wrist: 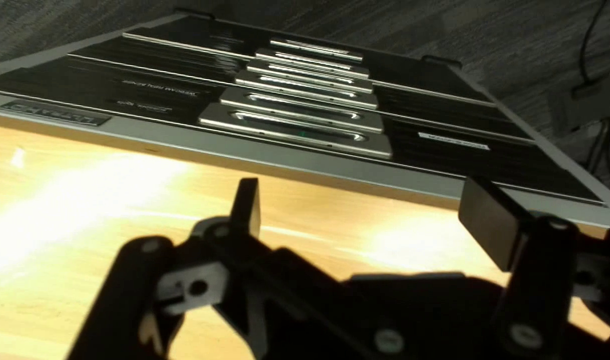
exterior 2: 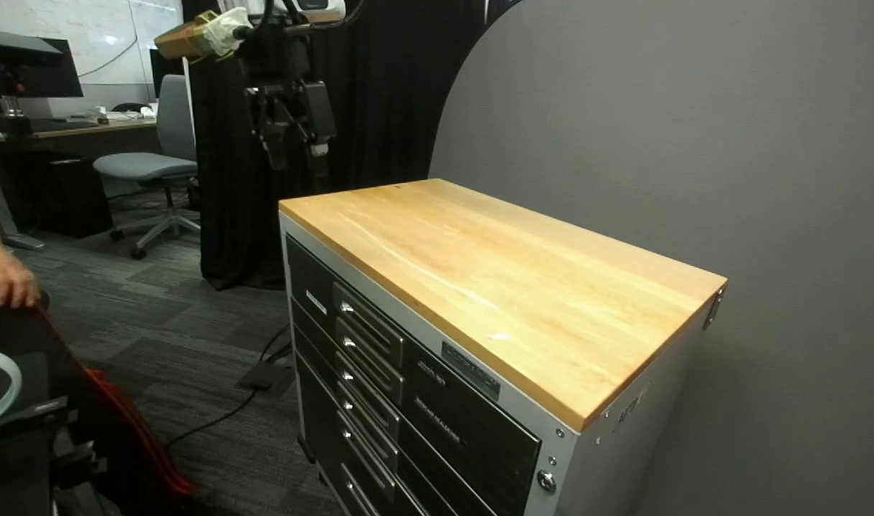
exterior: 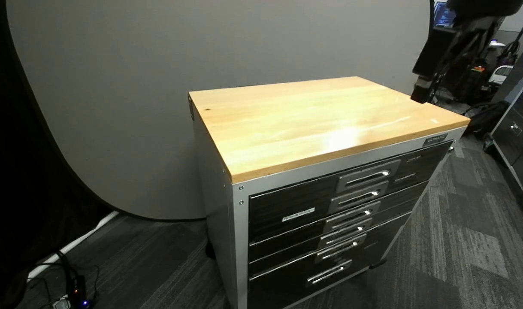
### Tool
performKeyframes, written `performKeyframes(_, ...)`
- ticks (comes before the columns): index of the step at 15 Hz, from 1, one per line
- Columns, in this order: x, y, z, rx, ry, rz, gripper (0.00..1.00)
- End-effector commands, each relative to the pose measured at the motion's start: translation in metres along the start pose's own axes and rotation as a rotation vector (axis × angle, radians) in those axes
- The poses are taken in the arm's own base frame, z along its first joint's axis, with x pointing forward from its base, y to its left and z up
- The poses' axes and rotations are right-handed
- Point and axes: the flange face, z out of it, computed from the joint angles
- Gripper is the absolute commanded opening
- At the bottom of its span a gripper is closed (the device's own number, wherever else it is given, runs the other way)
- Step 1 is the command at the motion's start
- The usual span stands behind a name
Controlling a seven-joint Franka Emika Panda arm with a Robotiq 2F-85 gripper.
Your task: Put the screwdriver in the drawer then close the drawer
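Note:
The screwdriver does not show in any view. The drawer [exterior: 317, 189] is the topmost in the cabinet, with a dark front and a silver bar handle; it sits flush with the cabinet front and looks shut. It also shows in an exterior view [exterior 2: 368, 326] and beyond the fingers in the wrist view [wrist: 294, 134]. My gripper [wrist: 362, 205] is open, its two black fingers wide apart with nothing between them. It hangs above the wooden top, apart from it, near one end of the cabinet in both exterior views [exterior: 422, 95] [exterior 2: 298, 158].
The wooden tabletop [exterior: 287, 116] covers the cabinet. Lower drawers [exterior: 330, 253] with similar handles look shut. A grey curved backdrop [exterior: 115, 107] stands behind. A person's hand [exterior 2: 6, 279] shows at the edge of an exterior view, near a dark cloth-like thing with red edges [exterior 2: 107, 430].

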Motion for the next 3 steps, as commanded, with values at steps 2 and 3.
performKeyframes(2, 0.0006, 0.0003, -0.0036, 0.004, -0.007, -0.017, 1.0)
performKeyframes(3, 0.0005, 0.0012, -0.0032, 0.003, -0.008, -0.02, 1.0)
